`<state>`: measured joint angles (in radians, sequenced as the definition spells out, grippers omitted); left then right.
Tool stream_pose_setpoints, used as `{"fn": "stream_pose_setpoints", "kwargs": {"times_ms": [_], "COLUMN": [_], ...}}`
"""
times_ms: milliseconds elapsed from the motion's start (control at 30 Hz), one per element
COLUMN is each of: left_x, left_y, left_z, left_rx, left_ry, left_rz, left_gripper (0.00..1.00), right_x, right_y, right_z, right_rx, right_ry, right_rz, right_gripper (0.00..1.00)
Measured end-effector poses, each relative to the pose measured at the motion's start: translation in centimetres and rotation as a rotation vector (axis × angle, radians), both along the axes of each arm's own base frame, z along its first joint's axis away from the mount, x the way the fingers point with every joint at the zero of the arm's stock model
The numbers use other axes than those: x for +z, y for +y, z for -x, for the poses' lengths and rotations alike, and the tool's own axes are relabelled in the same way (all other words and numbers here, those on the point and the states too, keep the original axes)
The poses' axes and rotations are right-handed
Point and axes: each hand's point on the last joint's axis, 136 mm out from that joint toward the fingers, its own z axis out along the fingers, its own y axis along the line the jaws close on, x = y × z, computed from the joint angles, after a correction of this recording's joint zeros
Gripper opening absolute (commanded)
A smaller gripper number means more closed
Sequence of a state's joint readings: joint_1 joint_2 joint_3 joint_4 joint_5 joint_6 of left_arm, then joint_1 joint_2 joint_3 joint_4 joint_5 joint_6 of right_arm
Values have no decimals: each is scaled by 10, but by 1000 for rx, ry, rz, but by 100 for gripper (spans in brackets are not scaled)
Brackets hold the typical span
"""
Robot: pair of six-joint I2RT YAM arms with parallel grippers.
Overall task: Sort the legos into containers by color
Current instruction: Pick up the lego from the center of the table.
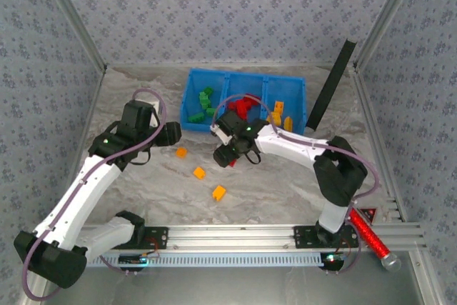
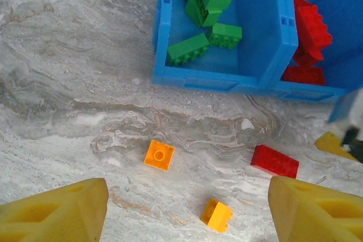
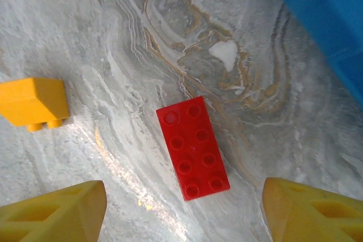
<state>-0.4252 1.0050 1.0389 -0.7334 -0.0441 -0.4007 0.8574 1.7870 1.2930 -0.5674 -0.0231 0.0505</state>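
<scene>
The blue tray (image 1: 191, 99) stands at the back with three containers: green legos (image 1: 203, 104) on the left, red legos (image 1: 243, 108) in the middle, orange ones (image 1: 278, 114) on the right. Three orange legos (image 1: 199, 173) lie loose on the table in front. My right gripper (image 1: 224, 153) hangs open over a flat red lego (image 3: 193, 147), which lies between its yellow fingers (image 3: 57, 213) without touching them. My left gripper (image 1: 173, 133) is open too, above an orange lego (image 2: 159, 155), with a second one (image 2: 216, 215) close by. The same red lego (image 2: 275, 161) lies to its right.
A black bar (image 1: 330, 87) leans at the tray's right. A red cylinder with a silver tip (image 1: 371, 237) rests on the aluminium rail (image 1: 250, 237) at the front right. Papered walls close in the table's sides and back.
</scene>
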Motion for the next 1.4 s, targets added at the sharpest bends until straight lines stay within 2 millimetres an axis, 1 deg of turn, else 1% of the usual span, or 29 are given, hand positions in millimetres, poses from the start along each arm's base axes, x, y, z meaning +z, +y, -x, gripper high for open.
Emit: {"fn": "stream_pose_setpoints", "kwargs": {"times_ms": [100,200,300,467,533,700,733,867,967,1100,1167,1233,1300,1367,1400], "left_x": [-1,-1,-1,-1,-1,-1,-1,-1,0,0,0,3,8,13,14], "left_y": [0,0,1,2,2,2,2,2,3,4,4,4,4,3,2], "left_z": [1,1,0,0,0,0,1,2,4,6,7,6,5,3,2], "left_rx": [0,-3,-2,-2,-2,-2,-2,-1,-1,-1,-1,-1,-1,-1,-1], "left_ry": [3,2,1,2,3,3,3,5,4,8,9,5,-6,-17,-17], "left_rz": [-2,-5,-7,-5,-5,-5,-5,-5,-5,-7,-8,-6,-1,4,4], "left_gripper": [75,75,75,76,76,76,76,76,76,76,76,76,76,76,76], "right_x": [-21,-36,-43,-47,-48,-61,-61,-61,-60,-57,-53,-39,-13,22,44], "right_y": [5,8,10,12,12,7,7,4,2,-5,-19,-35,-50,-56,-57], "right_z": [-1,-2,-5,-11,-14,-17,-18,-22,-24,-25,-28,-37,-55,-80,-95], "right_rx": [37,63,72,72,70,59,56,45,37,21,-13,-65,-124,-171,-192], "right_ry": [30,45,50,47,47,69,71,75,79,107,133,140,115,57,17], "right_rz": [33,58,71,73,74,89,85,82,76,47,46,31,2,-55,-96], "right_gripper": [75,76,76,74,71,59,56,40,30,28,28,28,28,28,28]}}
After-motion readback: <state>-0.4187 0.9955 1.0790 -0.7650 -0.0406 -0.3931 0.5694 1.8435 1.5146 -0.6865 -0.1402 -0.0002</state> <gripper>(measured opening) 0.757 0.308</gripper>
